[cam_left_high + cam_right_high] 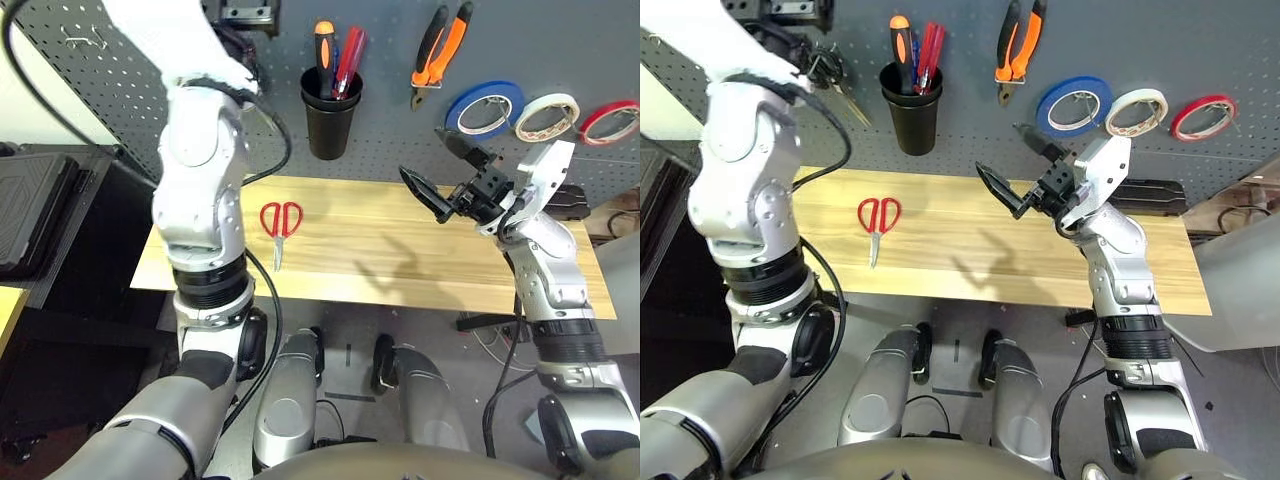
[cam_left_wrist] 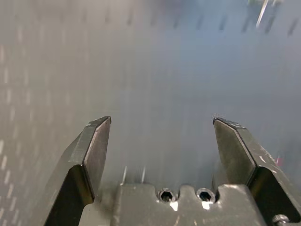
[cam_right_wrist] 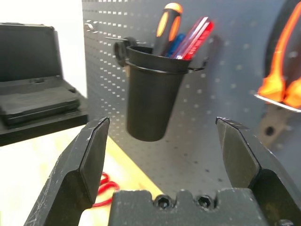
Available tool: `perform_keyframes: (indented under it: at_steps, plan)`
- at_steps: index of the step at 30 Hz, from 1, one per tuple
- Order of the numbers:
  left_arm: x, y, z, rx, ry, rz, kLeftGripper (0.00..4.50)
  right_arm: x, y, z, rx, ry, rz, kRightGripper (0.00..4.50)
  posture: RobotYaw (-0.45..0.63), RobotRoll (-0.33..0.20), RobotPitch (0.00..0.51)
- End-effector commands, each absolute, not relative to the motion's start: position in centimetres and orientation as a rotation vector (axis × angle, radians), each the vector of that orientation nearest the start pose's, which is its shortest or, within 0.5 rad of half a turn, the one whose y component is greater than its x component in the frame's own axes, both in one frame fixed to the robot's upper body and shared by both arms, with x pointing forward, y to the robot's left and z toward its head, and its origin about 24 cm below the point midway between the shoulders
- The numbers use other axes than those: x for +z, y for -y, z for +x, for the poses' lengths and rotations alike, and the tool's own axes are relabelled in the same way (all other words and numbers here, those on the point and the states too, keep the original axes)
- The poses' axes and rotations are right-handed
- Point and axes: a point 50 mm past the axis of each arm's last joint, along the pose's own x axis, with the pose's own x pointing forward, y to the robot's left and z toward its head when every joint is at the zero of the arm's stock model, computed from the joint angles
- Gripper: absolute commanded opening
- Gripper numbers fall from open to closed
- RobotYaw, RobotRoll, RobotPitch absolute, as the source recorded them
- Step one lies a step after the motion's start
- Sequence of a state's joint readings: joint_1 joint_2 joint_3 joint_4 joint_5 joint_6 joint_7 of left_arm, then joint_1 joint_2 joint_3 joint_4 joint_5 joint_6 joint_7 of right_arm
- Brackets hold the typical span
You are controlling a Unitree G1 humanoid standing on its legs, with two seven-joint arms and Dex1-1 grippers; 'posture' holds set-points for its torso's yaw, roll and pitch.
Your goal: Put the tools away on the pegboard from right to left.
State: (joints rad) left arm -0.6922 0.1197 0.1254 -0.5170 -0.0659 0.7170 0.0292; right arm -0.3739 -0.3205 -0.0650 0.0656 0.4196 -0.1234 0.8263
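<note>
Silver left arm raised against the pegboard (image 1: pixel 580 50), left end effector (image 2: pixel 162 141) open, right end effector (image 1: pixel 440 175) open above the table (image 1: pixel 400 260).

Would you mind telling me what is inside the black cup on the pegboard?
The black cup holds an orange-and-black screwdriver and red and blue handles; their lower ends are hidden inside.

- Your two head views look forward and down at the table (image 1: pixel 400 250) and pegboard (image 1: pixel 560 40), sharing that scene.
- Your left wrist view sits close against the pegboard, beyond the left gripper (image 2: pixel 162 136).
- Your right wrist view faces the black cup (image 3: pixel 153 94), ahead of the right gripper (image 3: pixel 162 141).
</note>
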Motion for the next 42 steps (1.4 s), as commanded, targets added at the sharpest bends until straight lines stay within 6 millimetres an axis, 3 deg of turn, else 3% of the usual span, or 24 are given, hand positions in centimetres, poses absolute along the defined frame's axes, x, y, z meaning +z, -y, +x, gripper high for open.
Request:
perform_keyframes:
  at_steps: [1, 7, 11, 17, 25, 34, 42]
  plan:
    - [24.3, -13.5, 27.3, -0.125, 0.357, 0.076, 4.46, 14.8, 16.4, 28.9, 0.893, 0.408, -0.071, 4.5, 0.24, 0.0, 0.197]
    - [18.7, -13.1, 26.4, -0.168, 0.164, 0.162, 4.46, 13.1, 16.3, 29.1, 0.895, 0.215, -0.187, 4.5, 0.24, 0.0, 0.204]
    - [15.3, -13.3, 26.8, -0.132, 0.062, 0.25, 4.46, 11.2, 16.6, 29.8, 0.833, 0.072, -0.304, 4.5, 0.23, 0.0, 0.213]
    - [10.8, -14.5, 27.6, -0.049, -0.097, 0.338, 4.46, 10.1, 15.6, 29.9, 0.816, -0.051, -0.333, 4.5, 0.22, 0.0, 0.241]
    - [7.9, -15.5, 28.2, 0.035, -0.191, 0.324, 4.46, 7.5, 15.0, 29.5, 0.793, -0.3, -0.343, 4.5, 0.21, 0.0, 0.275]
    - [5.2, -17.0, 29.5, 0.131, -0.303, 0.331, 4.46, 6.1, 13.4, 29.2, 0.788, -0.316, -0.347, 4.5, 0.2, 0.0, 0.304]
    - [4.2, -17.9, 31.4, 0.168, -0.339, 0.3, 4.46, 5.0, 11.8, 28.5, 0.851, -0.323, -0.343, 4.5, 0.19, 0.0, 0.321]
